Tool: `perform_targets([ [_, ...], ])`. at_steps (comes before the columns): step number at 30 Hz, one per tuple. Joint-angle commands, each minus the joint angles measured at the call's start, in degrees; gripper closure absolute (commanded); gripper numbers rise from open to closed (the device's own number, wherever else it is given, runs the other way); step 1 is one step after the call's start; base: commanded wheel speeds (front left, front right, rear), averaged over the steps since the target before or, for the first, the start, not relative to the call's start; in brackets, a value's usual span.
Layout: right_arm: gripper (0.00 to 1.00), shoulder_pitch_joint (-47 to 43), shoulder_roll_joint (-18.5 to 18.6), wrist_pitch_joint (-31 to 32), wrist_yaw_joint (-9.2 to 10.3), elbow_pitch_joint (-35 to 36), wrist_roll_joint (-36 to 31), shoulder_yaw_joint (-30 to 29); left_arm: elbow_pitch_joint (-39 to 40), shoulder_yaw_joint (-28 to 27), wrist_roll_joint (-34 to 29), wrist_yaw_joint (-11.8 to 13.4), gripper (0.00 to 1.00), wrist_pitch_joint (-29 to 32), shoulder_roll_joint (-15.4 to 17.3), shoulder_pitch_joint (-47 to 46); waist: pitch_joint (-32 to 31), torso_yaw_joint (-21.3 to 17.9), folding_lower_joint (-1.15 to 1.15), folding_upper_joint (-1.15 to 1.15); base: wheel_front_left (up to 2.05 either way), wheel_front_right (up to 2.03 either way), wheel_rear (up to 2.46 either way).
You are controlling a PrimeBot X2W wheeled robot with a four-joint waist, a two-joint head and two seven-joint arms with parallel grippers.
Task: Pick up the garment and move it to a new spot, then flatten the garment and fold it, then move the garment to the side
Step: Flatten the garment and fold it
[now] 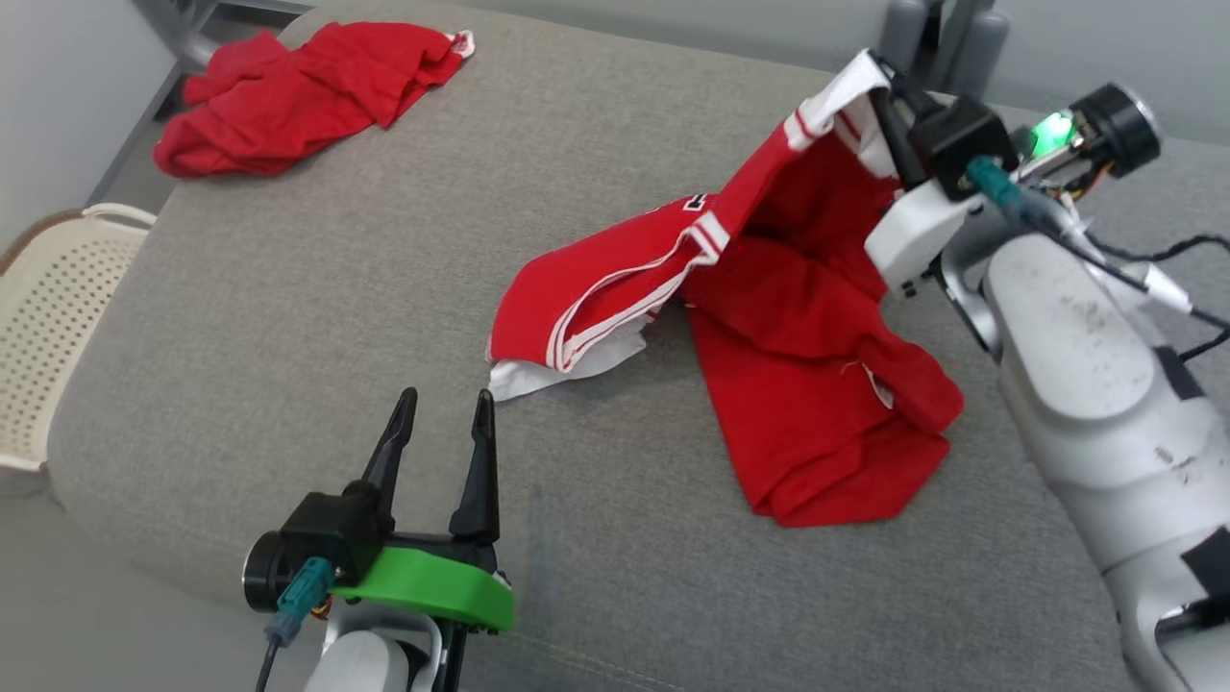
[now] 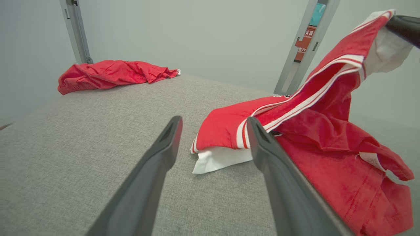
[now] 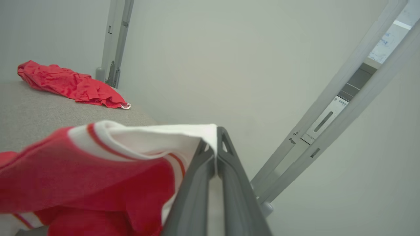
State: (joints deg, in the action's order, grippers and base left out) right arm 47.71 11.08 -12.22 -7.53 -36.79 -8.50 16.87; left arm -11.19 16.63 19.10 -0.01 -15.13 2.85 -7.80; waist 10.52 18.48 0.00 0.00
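A red garment [image 1: 798, 384] with white striped trim lies crumpled on the grey padded surface [image 1: 336, 317], right of centre. One white-edged corner of it is lifted off the surface, and my right gripper [image 1: 879, 82] is shut on that corner. The right wrist view shows the white hem [image 3: 157, 137] pinched between the closed fingers [image 3: 226, 170]. My left gripper [image 1: 442, 404] stands open at the near edge, empty, a short way left of the garment's low white corner [image 2: 220, 160]. In the left wrist view the garment [image 2: 328, 131] rises toward the right gripper's dark finger [image 2: 403, 28].
A second red garment [image 1: 298, 91] lies bunched at the far left corner of the surface. A cream perforated basket [image 1: 48, 308] stands on the floor past the left edge. Grey metal posts [image 2: 298, 49] rise behind the surface against a pale wall.
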Motion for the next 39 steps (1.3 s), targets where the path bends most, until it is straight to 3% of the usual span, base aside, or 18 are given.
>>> perform_targets([
  [1, 1.00, 2.89, 0.99, 0.80, 0.08, -2.78, 0.43, 0.58, 0.39, 0.55, 0.85, 0.34, 0.00, -0.03, 0.06, -1.12, 2.46, 4.67, 0.00, 0.00, 0.00, 0.00, 0.00],
  [11, 1.00, 18.02, 5.67, 4.88, 0.09, -21.59, 0.82, 3.75, 1.63, 4.36, 3.89, 1.20, 0.00, -0.02, 0.04, -2.95, 7.46, 12.19, 0.00, 0.00, 0.00, 0.00, 0.00],
  [20, 1.00, 25.14, 9.12, 4.97, 0.09, -28.10, -4.15, -1.87, 3.32, 6.79, 5.40, 2.30, 0.00, -0.03, 0.04, -4.54, 10.43, 14.48, 0.00, 0.00, 0.00, 0.00, 0.00],
  [22, 0.00, 25.47, 8.62, 3.95, 0.09, -28.00, -5.66, -3.32, 3.68, 6.91, 5.33, 2.49, 0.00, -0.03, 0.04, -4.73, 10.62, 14.08, 0.00, 0.00, 0.00, 0.00, 0.00],
  [30, 0.00, 26.14, 5.20, 0.13, 0.09, -28.44, -9.49, -7.88, 3.77, 6.01, 3.65, 2.42, 0.00, -0.03, 0.08, -5.38, 9.68, 9.44, 0.00, 0.00, 0.00, 0.00, 0.00],
  [39, 0.00, 21.36, 0.78, -2.96, 0.09, -28.51, -4.52, -6.69, 2.50, 2.68, 0.46, 1.56, 0.00, -0.03, 0.09, -4.06, 4.82, 1.26, 0.00, 0.00, 0.00, 0.00, 0.00],
])
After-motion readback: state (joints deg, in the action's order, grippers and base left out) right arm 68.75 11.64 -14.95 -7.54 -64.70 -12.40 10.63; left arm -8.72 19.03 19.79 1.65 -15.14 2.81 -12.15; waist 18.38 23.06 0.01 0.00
